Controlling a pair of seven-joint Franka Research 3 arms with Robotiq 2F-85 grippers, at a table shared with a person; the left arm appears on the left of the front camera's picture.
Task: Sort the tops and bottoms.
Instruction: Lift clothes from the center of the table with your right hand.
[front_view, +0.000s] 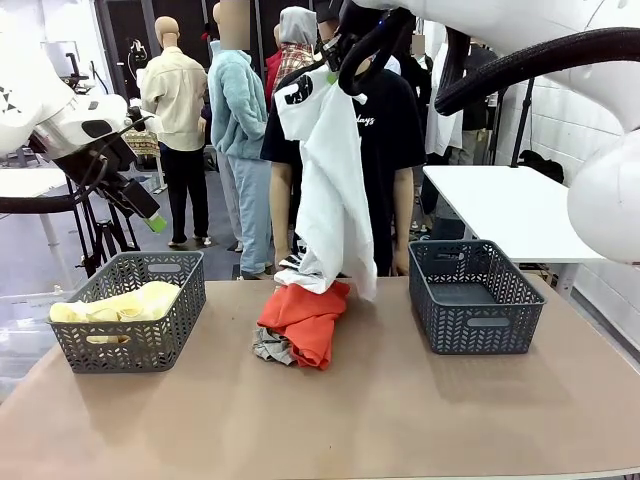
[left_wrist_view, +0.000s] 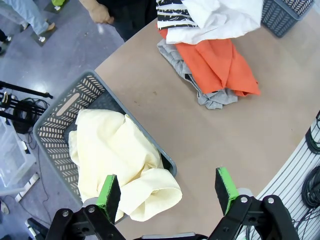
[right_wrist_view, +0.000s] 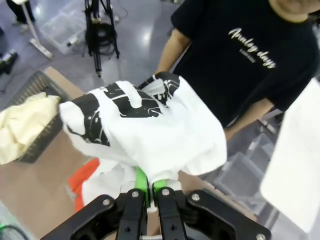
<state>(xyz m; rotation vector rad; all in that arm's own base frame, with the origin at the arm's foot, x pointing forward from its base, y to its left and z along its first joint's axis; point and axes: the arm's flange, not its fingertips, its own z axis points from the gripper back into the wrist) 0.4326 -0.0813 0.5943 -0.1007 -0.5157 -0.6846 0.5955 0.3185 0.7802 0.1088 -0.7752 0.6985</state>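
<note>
Indoors, table (front_view: 420, 420) (garments (front_view: 305, 320) piled), floor (front_view: 215, 260) perhaps concrete.

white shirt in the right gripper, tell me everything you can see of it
The white shirt is soft, creased cloth with a bold black print near its top. The shut right gripper pinches a bunched fold up high, so it hangs long above the table. Its lower end rests on the orange garment.

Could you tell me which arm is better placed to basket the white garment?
Right: the right pincer is shut on the white garment, hanging above the pile; the left pincer is open, empty.
</note>
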